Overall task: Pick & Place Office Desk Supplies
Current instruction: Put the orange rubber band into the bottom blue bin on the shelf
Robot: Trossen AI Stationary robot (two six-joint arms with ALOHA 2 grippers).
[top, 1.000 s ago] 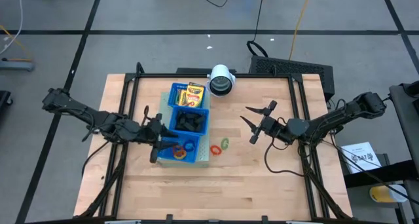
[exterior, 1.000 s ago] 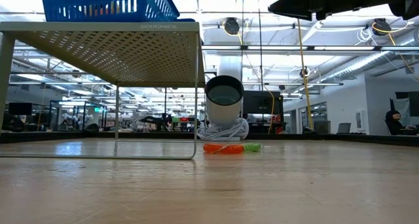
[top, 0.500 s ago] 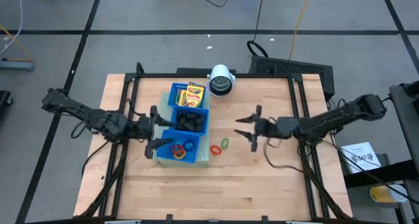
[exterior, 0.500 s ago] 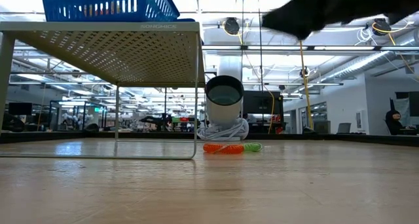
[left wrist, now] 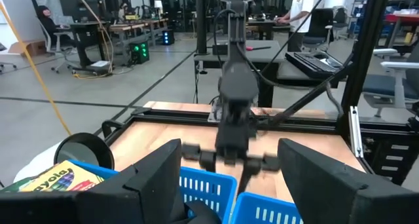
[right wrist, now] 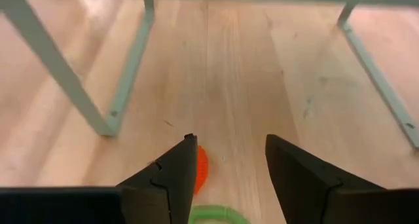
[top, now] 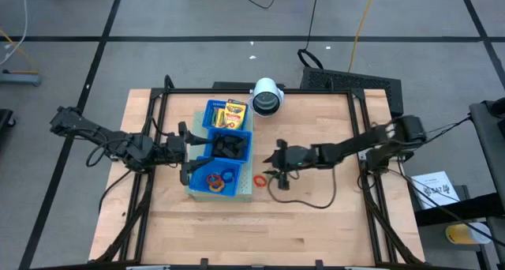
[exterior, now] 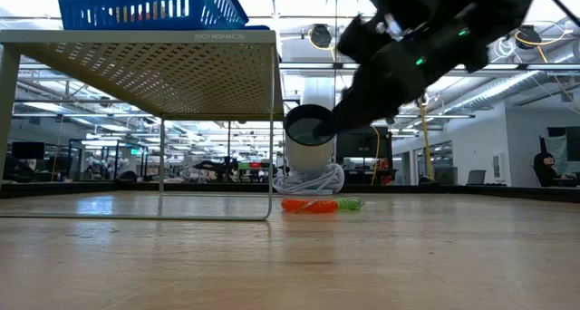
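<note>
Orange, thin plastic ring (right wrist: 200,169) lying just under the open right end effector (right wrist: 226,175) looks light and bendy; pinch its rim.

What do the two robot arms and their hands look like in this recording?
Both arms are dark, slim and jointed, each with black cable trailing along the links. The left hand and right hand each end in two black fingers, broad and wedge-shaped with angular stepped inner edges in the wrist views. A small green light glows on the right arm in the low view.

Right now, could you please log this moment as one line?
right gripper: open over green ring | left gripper: open beside tray | orange ring: on table
</note>
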